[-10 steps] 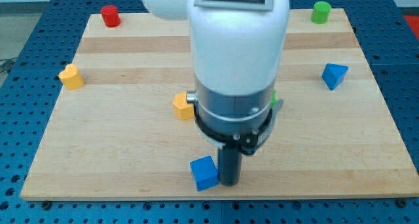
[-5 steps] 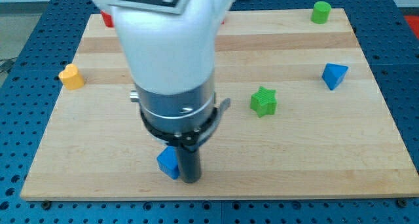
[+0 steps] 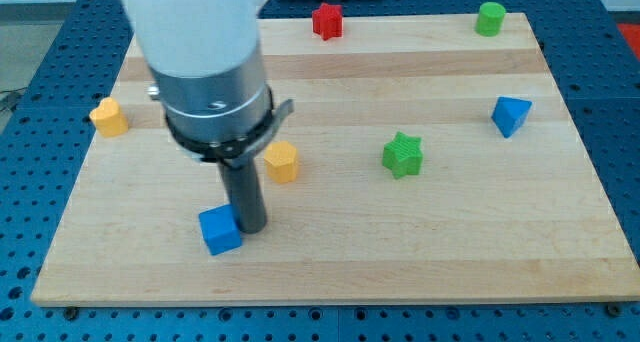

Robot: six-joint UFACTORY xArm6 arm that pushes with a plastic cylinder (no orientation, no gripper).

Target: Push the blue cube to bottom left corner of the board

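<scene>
Blue cube (image 3: pixel 221 230): you find it low on the wooden board (image 3: pixel 480 252), left of the board's middle, near the bottom edge and some way short of the bottom left corner.
My tip (image 3: pixel 250 228): it sits just beside the blue cube, on the cube's right at the view's right, touching or all but touching its side; you cannot quite tell which.
Jaws: your arm carries none, only the straight dark rod (image 3: pixel 243 194), so there is nothing spread or pressed together to report.
Arm body (image 3: pixel 205 72): the white and grey housing stands above the blue cube and covers the board's upper left part.
Orange block, near (image 3: pixel 282 161): up and to the right of the blue cube, close to the rod but apart from it.
Orange block, far (image 3: pixel 108 116): well up and left of the blue cube, at the board's left edge.
Green star (image 3: pixel 403 154): right of the blue cube and higher, well apart.
Blue wedge-like block (image 3: pixel 510 114): far right of the blue cube, near the right edge.
Red star (image 3: pixel 327 21): far above the blue cube, at the top edge.
Green cylinder (image 3: pixel 490 18): at the top right corner, farthest from the blue cube.
Desk (image 3: pixel 620 92): the blue perforated surface shows around the board.
</scene>
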